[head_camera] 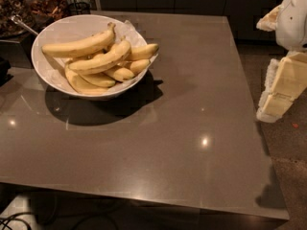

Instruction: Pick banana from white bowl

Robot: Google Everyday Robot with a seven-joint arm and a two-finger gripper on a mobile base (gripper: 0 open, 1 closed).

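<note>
The white bowl (48, 37) stands at the table's far left and holds several bananas. The banana (100, 60), long and gently curved, lies across the middle of the pile. Just behind it lies an equally long banana with an upturned stem tip (79, 47). Shorter bananas (120, 73) lie below and to the right. My gripper (282, 87), white and cream, hangs off the table's right edge, far from the bowl, with nothing seen in it.
The brown table (168, 143) reaches from the bowl to the right edge beside the gripper. Dark containers and a glass jar (43, 4) stand behind the bowl at the far left. Dark cabinets line the back. Cables lie on the floor at the lower left.
</note>
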